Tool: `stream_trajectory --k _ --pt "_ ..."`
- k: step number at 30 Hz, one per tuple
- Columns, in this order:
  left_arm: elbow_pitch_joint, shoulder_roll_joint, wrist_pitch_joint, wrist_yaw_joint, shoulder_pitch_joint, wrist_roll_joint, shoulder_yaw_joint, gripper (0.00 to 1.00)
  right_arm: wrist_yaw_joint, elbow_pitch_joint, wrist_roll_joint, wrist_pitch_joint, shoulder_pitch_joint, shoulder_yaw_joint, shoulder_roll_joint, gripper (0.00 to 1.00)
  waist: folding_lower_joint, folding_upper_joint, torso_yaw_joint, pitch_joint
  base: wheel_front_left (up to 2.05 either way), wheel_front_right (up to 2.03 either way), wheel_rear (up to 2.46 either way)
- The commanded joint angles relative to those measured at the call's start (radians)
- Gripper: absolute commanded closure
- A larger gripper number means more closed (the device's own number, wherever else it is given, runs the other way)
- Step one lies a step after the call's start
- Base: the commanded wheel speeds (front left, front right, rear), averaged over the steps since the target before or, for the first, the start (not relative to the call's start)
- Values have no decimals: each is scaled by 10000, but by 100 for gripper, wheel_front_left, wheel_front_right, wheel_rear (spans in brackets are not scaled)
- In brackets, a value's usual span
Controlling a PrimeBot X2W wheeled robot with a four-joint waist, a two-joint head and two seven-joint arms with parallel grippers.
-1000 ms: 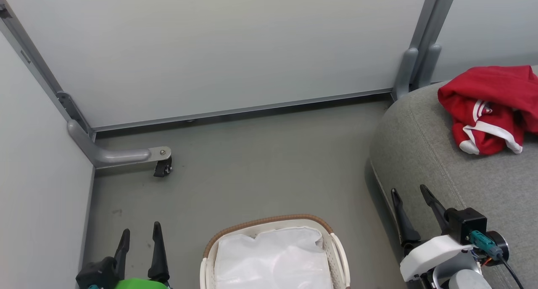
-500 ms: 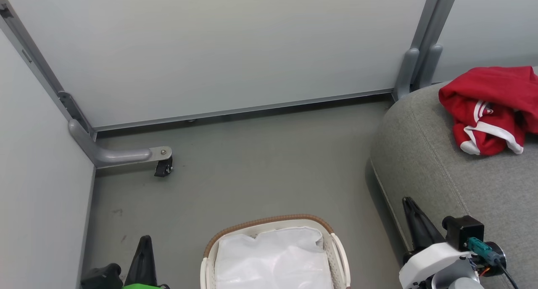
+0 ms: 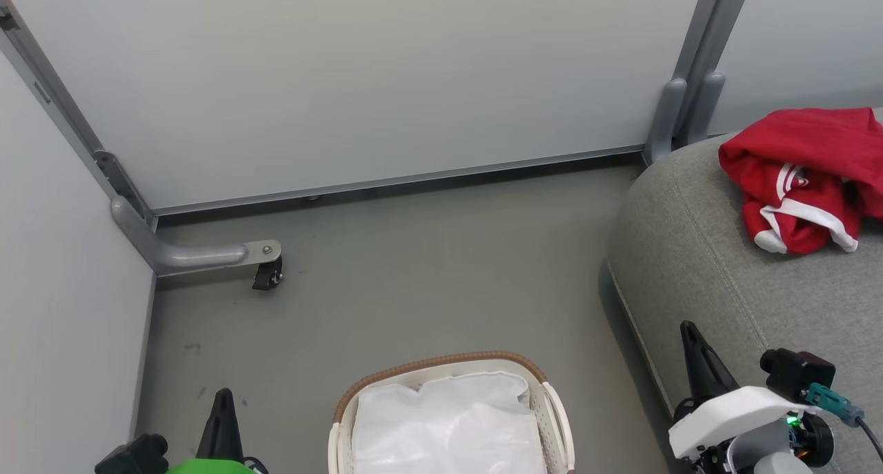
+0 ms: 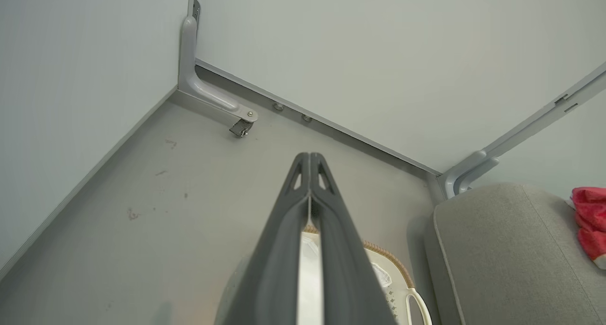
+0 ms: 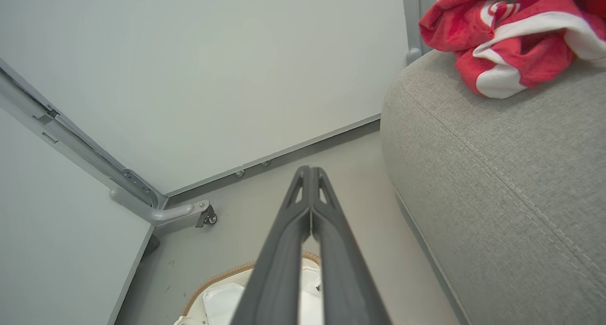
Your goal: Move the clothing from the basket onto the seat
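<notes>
Panels [image 3: 345,81] of pale grey, joined by metal posts, stand upright well ahead of both end effectors.

Floor [image 3: 414,288], grey and lightly marked, extends from beneath both end effectors forward to the panels.

Seat [image 3: 759,288]: grey upholstered cushion with a stitched seam. It lies directly to the right of the right gripper [image 3: 692,336]. In the head view the gripper fingers stand at the seat's rounded left edge.

Basket [image 3: 441,361]: positioned on the floor between the two grippers, to the right of the left gripper [image 3: 222,399] and to the left of the right gripper. In both wrist views its brown woven rim appears below and behind the fingertips. A white fabric liner [image 3: 448,426] covers the visible interior.

Clothing [image 3: 800,177]: red garment with white stripes, bunched on top of the seat. It lies well ahead of the right gripper and to its right, out of contact with it.

Left gripper: closed, the two dark fingers pressed together at the tips with nothing between them, pointing towards the floor ahead.

Right gripper: closed in the same manner, nothing held.

Castor [image 3: 265,275]: small black wheel on a grey bracket foot, ahead of the left gripper and near the left panel corner
</notes>
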Motion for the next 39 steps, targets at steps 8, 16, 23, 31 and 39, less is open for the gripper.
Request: stream_trajectory --k 8,16,23,31,39 --pt "-308 27 379 -100 -489 -1366 231 100 -2 -315 1559 375 -210 -186 -52 100 1 0 -14 4 0 0 0" --pt "-410 31 691 -146 -633 -2397 378 100 -3 -410 2748 683 -240 -306 -60 100 1 0 -27 9 0 0 0" --pt "-497 35 945 -183 -753 -3242 504 100 -4 -486 3724 932 -267 -407 -68 100 1 0 -39 13 0 0 0" --pt "-583 38 1213 -219 -864 -4113 625 100 -4 -563 4739 1198 -291 -509 -76 100 1 0 -52 17 0 0 0" --pt "-656 42 1459 -255 -975 -4939 749 100 -5 -635 5675 1441 -315 -603 -83 100 1 0 -66 21 0 0 0"
